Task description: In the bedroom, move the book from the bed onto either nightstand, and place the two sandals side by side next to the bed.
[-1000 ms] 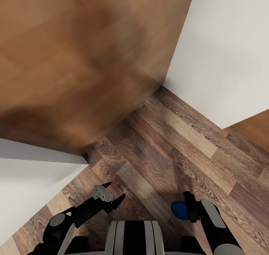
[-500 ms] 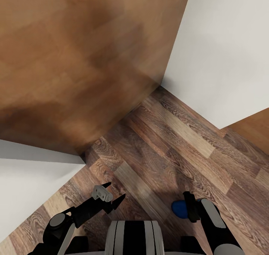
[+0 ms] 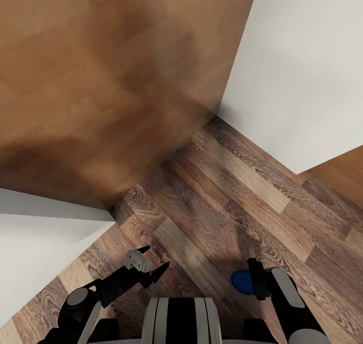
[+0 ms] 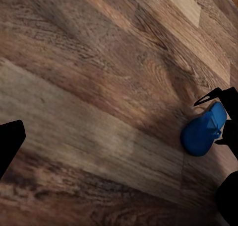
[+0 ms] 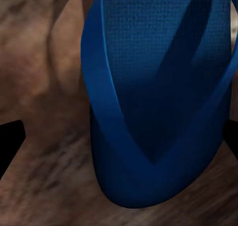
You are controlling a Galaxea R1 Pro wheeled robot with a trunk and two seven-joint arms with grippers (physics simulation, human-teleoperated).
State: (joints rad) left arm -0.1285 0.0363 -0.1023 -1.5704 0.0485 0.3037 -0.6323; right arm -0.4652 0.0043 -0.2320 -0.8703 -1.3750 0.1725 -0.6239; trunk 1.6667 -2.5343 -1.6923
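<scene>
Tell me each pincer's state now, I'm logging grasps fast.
Left pincer: open, holding nothing.
Right pincer: shut on a blue sandal, carried above the wood floor.

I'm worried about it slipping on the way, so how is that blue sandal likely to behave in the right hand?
The sandal looks thin with slim straps, so it is probably light and may flex or dangle. Its textured footbed suggests fair grip, not slipperiness. In the right hand it overhangs toward the wood floor, so it might swing while driving.
</scene>
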